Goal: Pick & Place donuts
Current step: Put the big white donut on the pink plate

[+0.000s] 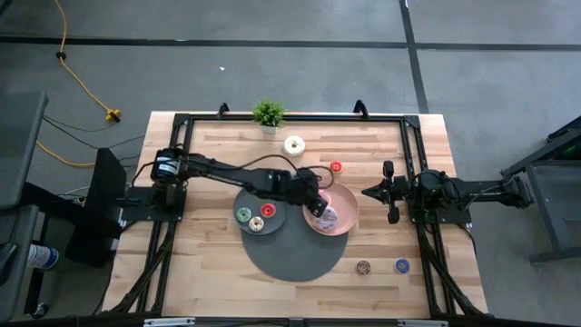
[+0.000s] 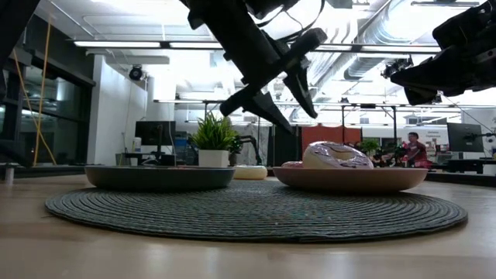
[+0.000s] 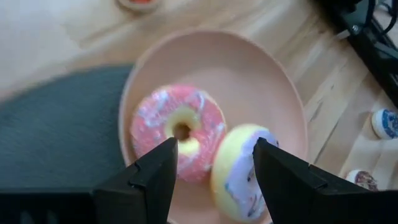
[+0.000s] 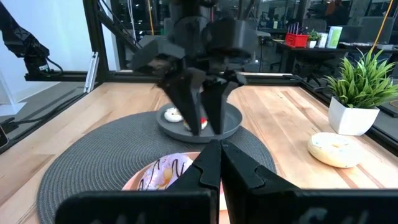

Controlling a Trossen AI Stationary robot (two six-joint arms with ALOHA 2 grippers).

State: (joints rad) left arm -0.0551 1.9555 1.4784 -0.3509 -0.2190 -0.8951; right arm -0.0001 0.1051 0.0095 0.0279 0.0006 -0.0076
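1. My left gripper (image 1: 320, 193) hung above the pink plate (image 1: 349, 207), on the plate's side nearest the grey plate (image 1: 247, 202). Its fingers (image 3: 149, 180) stood partly spread with nothing between them.
2. Beneath that open claw lay two large donuts in the pink plate: a pink-iced donut (image 3: 179, 130) and a purple-iced donut (image 3: 239, 171), the purple one tipped up and leaning against the pink one.
3. My right gripper (image 1: 369, 192) waited near the table's right frame, its fingers pressed fully together and empty, pointing toward the pink plate.
4. Both plates sat on the round woven mat (image 1: 295, 254). The grey plate held tiny donuts: a green one (image 1: 242, 214), a red one (image 1: 268, 211) and one more beside them whose colour I could not tell.
5. Still on bare wood were a white-iced donut (image 1: 294, 144) near the potted plant (image 1: 268, 113), a small red donut (image 1: 336, 167) just beyond the pink plate, and a brown donut (image 1: 363, 267) and a blue donut (image 1: 401, 265) toward the near right corner.
6. I judged that the step in hand was a drop into the pink plate just finished, or else a reach for one there; I could not tell which.
7. If it was a drop, the next move called for lifting clear without knocking the tilted purple donut, then going to a loose one, the small red being closest.
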